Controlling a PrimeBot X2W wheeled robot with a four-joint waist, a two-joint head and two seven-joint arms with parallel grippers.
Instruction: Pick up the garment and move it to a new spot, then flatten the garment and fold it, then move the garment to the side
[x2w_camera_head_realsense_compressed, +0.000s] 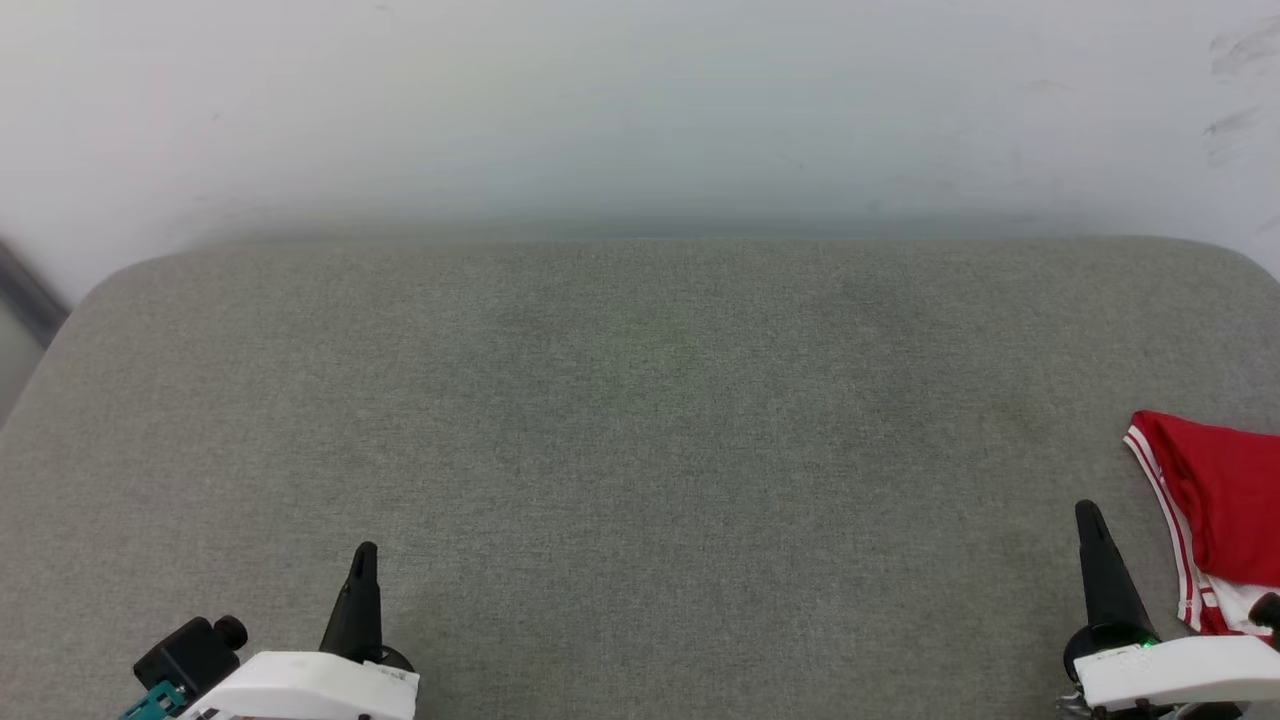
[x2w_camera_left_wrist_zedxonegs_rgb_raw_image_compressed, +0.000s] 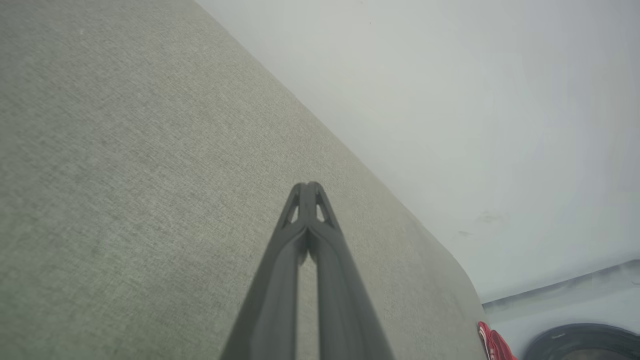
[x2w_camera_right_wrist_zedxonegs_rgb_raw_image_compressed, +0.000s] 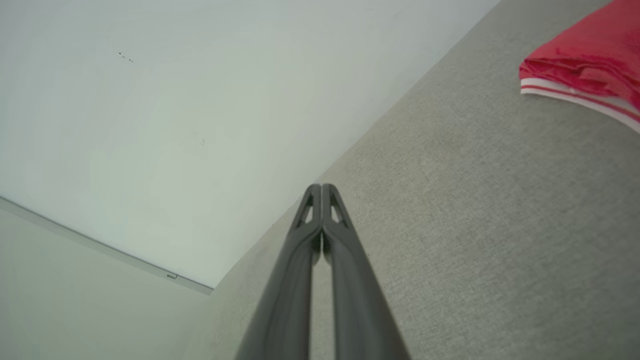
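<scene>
The left fingers (x2w_camera_head_realsense_compressed: 360, 600) are pressed shut, tip against tip, with nothing between them. The right fingers (x2w_camera_head_realsense_compressed: 1105, 570) are the same, closed on nothing. Both pairs point away from the robot over the near edge of the worktop (x2w_camera_head_realsense_compressed: 640, 420), low and set at either side, which reads to me as a rest pose rather than a reach. Just beside the right fingers, on their outer side and not touching them, lies the garment (x2w_camera_head_realsense_compressed: 1225, 500). It is a red bundle with red-and-white striped trim running down the edge that faces the middle and a bit of white at its near end; the rest is cut off by the frame. From the right wrist it looks layered, red over a white-striped hem, lying flat on the cloth. I judge it folded and put out to the side, so the job looks near its end, though I can't see the whole piece or any print. The grey fabric-covered worktop spreads wide between the two arms, with rounded far corners and a far edge close along a pale wall (x2w_camera_head_realsense_compressed: 640, 100). The tight spot is on the right: the garment seems to sit near that side's edge, so a nudge outward could tip it off, while inward there's plenty of room.
</scene>
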